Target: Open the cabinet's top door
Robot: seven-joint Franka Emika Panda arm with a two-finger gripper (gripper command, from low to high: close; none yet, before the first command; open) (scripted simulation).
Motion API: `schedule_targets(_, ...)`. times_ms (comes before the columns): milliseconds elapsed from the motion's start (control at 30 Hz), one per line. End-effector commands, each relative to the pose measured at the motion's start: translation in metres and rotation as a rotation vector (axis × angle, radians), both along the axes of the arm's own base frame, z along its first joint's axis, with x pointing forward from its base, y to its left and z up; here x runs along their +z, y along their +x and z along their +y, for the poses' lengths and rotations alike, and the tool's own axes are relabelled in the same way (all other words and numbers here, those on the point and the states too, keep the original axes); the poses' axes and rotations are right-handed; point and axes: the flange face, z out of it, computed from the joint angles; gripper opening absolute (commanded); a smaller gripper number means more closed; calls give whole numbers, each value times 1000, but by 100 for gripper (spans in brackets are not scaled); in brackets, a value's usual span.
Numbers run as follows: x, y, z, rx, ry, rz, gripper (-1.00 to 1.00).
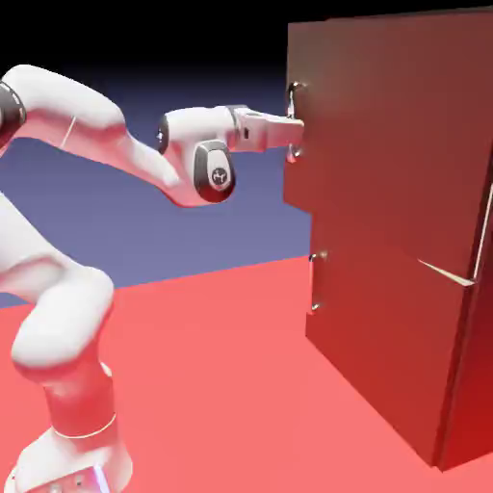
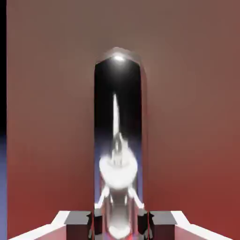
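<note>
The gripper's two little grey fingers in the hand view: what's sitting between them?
The top door's handle, a shiny vertical silver bar. In the hand view the gripper is shut on it.

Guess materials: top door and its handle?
Top door: looks like wood with a matte reddish-brown finish; flat, dull, no glare. Handle: likely polished metal; its silver bar mirrors the hand and carries a bright highlight at the top. Rendered scene, so only by look.

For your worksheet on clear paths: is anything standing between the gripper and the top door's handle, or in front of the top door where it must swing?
Nothing visible. The gripper is shut on the handle of the top door; the space before it looks clear.
</note>
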Motion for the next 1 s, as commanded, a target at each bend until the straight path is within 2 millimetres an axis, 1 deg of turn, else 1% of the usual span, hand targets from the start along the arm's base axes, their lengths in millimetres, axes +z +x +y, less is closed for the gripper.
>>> schedule_targets(0,3,-1,-1,3,1,-8,-100)
schedule_targets(133,5,1,-1,3,6,-15,-100)
schedule_targets(300,1,2,0,-9,-2,-3,-100)
schedule_targets(433,-3,-3,-1,-6,-13,10,-100)
schedule_targets(533,-3,-14,-7,21,-14,10,-100)
schedule_targets(767,-3,-61,-38,150,-13,8,-100)
schedule_targets(833,-3,-65,-42,165,-10,5,-100)
schedule_targets(967,-2,-66,-43,166,-11,5,-100)
